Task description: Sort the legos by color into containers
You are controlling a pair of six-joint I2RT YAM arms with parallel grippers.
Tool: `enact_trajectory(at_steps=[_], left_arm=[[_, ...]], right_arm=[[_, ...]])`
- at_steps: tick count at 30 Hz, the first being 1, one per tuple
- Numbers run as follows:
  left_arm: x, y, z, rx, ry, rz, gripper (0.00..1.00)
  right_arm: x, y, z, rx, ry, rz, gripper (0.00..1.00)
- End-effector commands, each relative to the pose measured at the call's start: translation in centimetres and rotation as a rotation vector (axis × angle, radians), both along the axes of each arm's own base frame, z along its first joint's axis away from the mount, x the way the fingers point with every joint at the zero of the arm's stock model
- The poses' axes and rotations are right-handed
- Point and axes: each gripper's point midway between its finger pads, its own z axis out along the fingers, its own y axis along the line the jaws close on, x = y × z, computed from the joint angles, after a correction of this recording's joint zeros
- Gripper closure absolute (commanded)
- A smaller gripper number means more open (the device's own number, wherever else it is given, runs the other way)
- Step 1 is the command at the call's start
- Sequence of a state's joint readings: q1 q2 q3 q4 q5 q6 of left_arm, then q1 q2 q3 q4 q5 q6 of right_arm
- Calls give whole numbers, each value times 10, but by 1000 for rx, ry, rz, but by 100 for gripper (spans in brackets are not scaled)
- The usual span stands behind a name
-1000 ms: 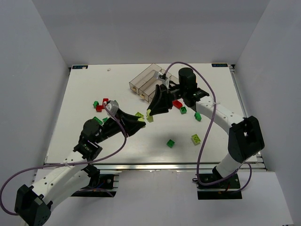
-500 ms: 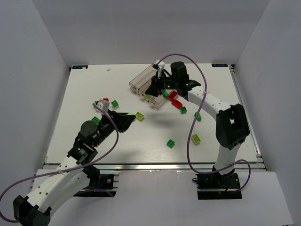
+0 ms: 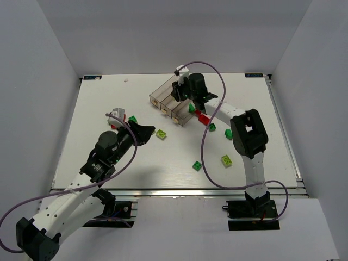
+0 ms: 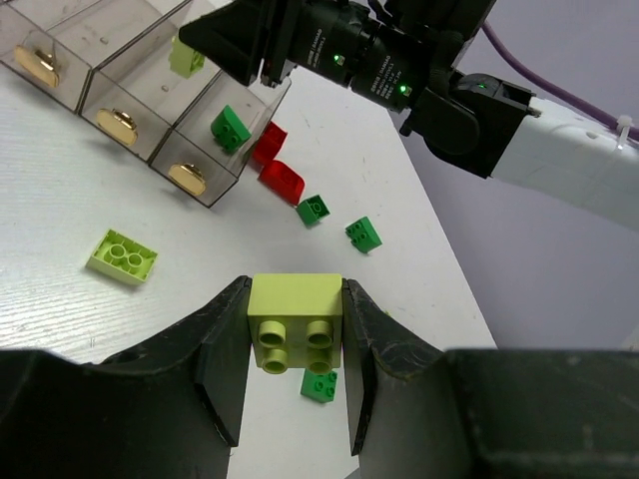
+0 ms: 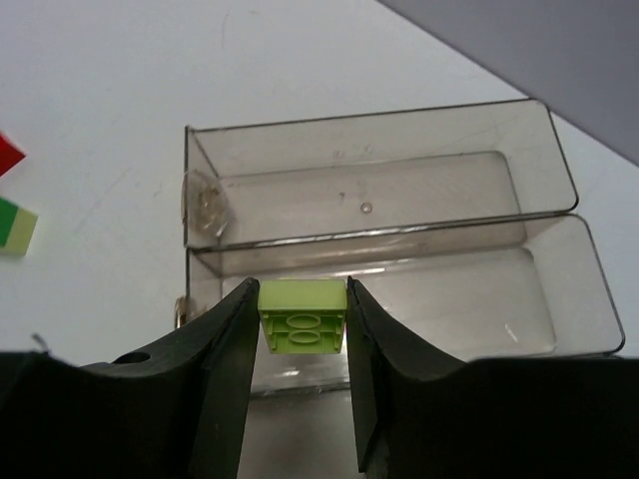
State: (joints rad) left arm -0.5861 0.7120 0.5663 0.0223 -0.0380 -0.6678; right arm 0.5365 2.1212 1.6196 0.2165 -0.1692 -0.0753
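My left gripper (image 3: pixel 142 132) (image 4: pixel 296 291) is shut on a pale yellow-green lego (image 4: pixel 296 322), held above the table left of centre. My right gripper (image 3: pixel 179 92) (image 5: pixel 303 289) is shut on another yellow-green lego (image 5: pixel 303 316), hovering over the clear smoky containers (image 3: pixel 163 98) (image 5: pixel 399 200), above the middle compartment. One green lego (image 4: pixel 231 125) lies in the nearest compartment. Loose legos lie on the table: a yellow-green one (image 3: pixel 161 133) (image 4: pixel 123 256), red ones (image 3: pixel 202 117) (image 4: pixel 283 180) and green ones (image 3: pixel 212 128) (image 3: pixel 197 165).
More legos lie at the left, green (image 3: pixel 132 119) and red (image 3: pixel 114 126), and at the right, green (image 3: pixel 229 133) and yellow-green (image 3: pixel 226 160). The right arm (image 4: pixel 519 130) reaches over the containers. White walls enclose the table.
My right gripper has carried its yellow-green lego from the table centre down and back over the containers. My left gripper has drawn back to the left with its lego.
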Motion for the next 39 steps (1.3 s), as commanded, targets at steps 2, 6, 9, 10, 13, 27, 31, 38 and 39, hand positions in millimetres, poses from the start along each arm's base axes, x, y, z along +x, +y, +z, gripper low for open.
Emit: enact_trajectory(at_steps=[2, 6, 9, 10, 13, 27, 31, 38, 39], left_arm=[[9, 5, 16, -42, 9, 59, 100], [15, 6, 17, -60, 21, 91, 100], [22, 3, 19, -59, 25, 99, 100], [24, 3, 19, -54, 28, 101, 100], [30, -2, 21, -36, 31, 95, 100], [78, -30, 13, 24, 108, 105, 97], [101, -36, 6, 52, 175, 113, 97], [150, -41, -12, 79, 273, 100, 94], [154, -46, -15, 85, 283, 71, 94]], right_arm=[[36, 5, 37, 44, -145, -65, 100], [45, 10, 27, 40, -146, -57, 90], [45, 9, 14, 31, -124, -47, 75], [43, 8, 11, 28, -116, -39, 70], [41, 2, 8, 29, -103, -34, 54], [0, -26, 64, 39, -86, 187, 11], [-37, -44, 95, 27, -139, 286, 11], [-129, -71, 107, 69, -71, 524, 57], [-139, -74, 110, 72, -57, 526, 85]])
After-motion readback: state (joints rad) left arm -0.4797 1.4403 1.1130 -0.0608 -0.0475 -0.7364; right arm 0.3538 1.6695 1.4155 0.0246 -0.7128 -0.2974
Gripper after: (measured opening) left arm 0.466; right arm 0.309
